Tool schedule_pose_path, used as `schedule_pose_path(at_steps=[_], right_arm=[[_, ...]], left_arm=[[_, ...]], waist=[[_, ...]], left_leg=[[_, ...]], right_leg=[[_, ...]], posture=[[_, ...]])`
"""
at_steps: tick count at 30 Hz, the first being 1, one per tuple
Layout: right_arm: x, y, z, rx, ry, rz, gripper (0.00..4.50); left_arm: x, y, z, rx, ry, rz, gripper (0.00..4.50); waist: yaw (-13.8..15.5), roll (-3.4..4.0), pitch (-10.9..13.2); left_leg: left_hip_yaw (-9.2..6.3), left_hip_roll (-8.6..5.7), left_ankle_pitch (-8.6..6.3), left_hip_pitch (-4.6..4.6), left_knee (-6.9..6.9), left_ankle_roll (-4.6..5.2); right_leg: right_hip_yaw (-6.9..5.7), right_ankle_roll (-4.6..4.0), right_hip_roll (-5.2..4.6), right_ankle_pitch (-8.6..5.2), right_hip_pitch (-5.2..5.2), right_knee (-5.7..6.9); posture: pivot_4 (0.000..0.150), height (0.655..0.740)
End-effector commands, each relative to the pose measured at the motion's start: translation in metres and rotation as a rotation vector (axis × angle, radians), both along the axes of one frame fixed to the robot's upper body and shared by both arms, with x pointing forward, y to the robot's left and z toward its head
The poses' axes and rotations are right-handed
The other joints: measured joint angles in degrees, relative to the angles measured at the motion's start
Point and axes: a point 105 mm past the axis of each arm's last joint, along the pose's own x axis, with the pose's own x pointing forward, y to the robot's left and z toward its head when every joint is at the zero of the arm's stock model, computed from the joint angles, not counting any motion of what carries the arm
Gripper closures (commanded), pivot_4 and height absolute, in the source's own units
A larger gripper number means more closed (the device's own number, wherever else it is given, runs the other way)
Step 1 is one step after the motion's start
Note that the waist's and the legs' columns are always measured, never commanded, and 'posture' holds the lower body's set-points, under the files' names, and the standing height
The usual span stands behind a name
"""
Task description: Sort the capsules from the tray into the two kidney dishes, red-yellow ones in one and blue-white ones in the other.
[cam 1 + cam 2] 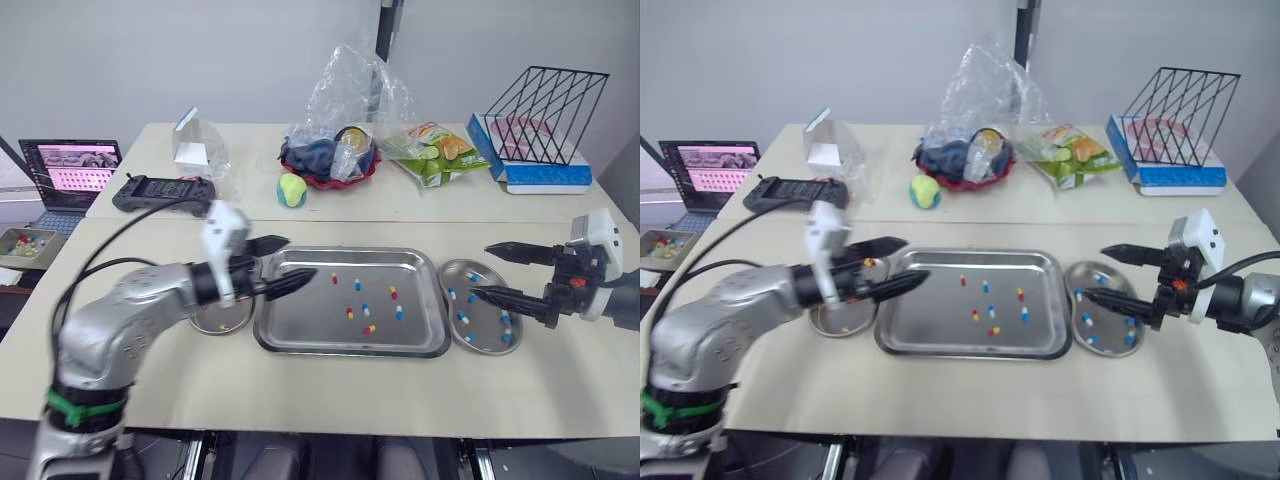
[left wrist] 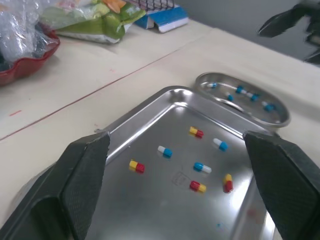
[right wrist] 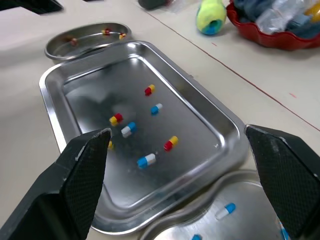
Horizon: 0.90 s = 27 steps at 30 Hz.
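Note:
A steel tray point(image 1: 300, 322) lies mid-table with several loose capsules, both red-yellow capsules point(image 1: 393, 293) and blue-white capsules point(image 1: 399, 313). The left kidney dish point(image 1: 226, 322) holds a few red-yellow capsules point(image 3: 106, 32). Several blue-white capsules point(image 1: 462, 317) lie in the right kidney dish point(image 1: 480, 352). My left gripper point(image 1: 300, 257) hangs open and empty over the tray's left end. Above the right dish, my right gripper point(image 1: 480, 270) is open too, with nothing between its fingers point(image 3: 80, 175).
Behind the tray stand a red bowl point(image 1: 330, 165) under a plastic bag, a tennis ball point(image 1: 291, 189), a snack bag point(image 1: 435, 150) and a wire rack point(image 1: 545, 115) on a blue box. A black controller point(image 1: 160, 192) and a laptop point(image 1: 70, 170) are at the far left.

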Motion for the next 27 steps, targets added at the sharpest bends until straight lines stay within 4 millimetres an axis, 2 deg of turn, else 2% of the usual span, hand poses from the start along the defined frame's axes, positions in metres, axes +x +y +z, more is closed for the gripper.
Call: schedule_pose_path(at_steps=[1,4,11,20,27], right_arm=[[-0.003,0.0,0.01,-0.017,-0.065,-0.027,0.02],[-0.002,-0.002,0.008,-0.027,-0.075,-0.051,0.02],[0.003,-0.009,0.008,-0.051,-0.106,-0.122,0.02],[-0.007,-0.003,0.005,-0.031,-0.079,-0.057,0.02],[-0.005,-0.005,0.007,-0.043,-0.093,-0.08,0.02]], left_arm=[[0.025,-0.004,-0.013,0.021,0.05,0.148,0.0],[0.033,-0.015,-0.03,0.06,0.072,0.169,0.0],[0.034,-0.03,-0.049,0.093,0.088,0.239,0.0],[0.044,-0.038,-0.063,0.169,0.051,0.271,0.0],[0.052,-0.037,-0.076,0.206,0.088,0.339,0.0]], waist=[[0.1,-0.01,0.0],[-0.2,-0.03,0.0],[-0.4,-0.07,0.0],[0.2,-0.09,0.0],[0.3,-0.1,0.1]], left_leg=[[0.1,0.0,-0.02,0.01,0.0,0.04],[0.43,0.15,-0.06,0.08,-0.02,0.12],[0.76,0.19,-0.11,0.07,-0.01,0.2],[0.88,0.25,-0.12,0.07,-0.01,0.21],[0.94,0.3,-0.13,0.07,0.0,0.23]], right_leg=[[0.1,0.06,0.01,0.06,-0.01,-0.06],[0.39,0.14,0.21,0.32,0.01,-0.42],[0.66,0.25,0.25,0.42,-0.05,-0.62],[0.72,0.28,0.29,0.49,-0.05,-0.65],[0.76,0.29,0.34,0.53,-0.06,-0.69]], posture=[[0.15,0.74],[0.15,0.74],[0.15,0.74],[0.15,0.74],[0.15,0.74]])
